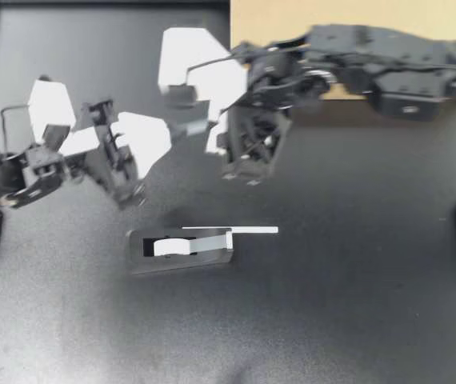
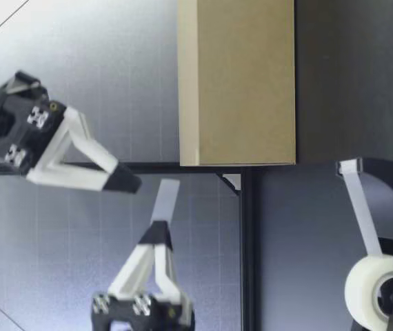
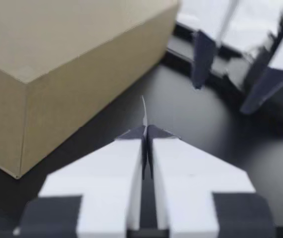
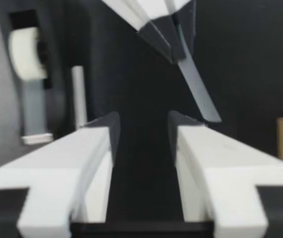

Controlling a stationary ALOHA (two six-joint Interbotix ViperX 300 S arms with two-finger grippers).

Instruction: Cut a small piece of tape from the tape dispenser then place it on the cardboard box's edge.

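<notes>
Matte black desk [image 1: 356, 304], finely grained, carries a plain brown cardboard box [image 1: 276, 16], smooth and square-edged, at its far side. Nearer lies the dark, wedge-shaped tape dispenser [image 1: 212, 258], its long axis crosswise, with the white roll [image 1: 172, 246] toward my left and the cutter toward my right. My right claw [image 1: 198, 113], white fingers with black tips, hangs parted and holds nothing. My left claw [image 1: 190, 128] is pinched tight on the piece of tape [image 2: 165, 200], a thin, pale, translucent strip (edge-on from its own wrist camera). It is up in the air near the box's corner, long axis about level, free end pointing at my right claw.
</notes>
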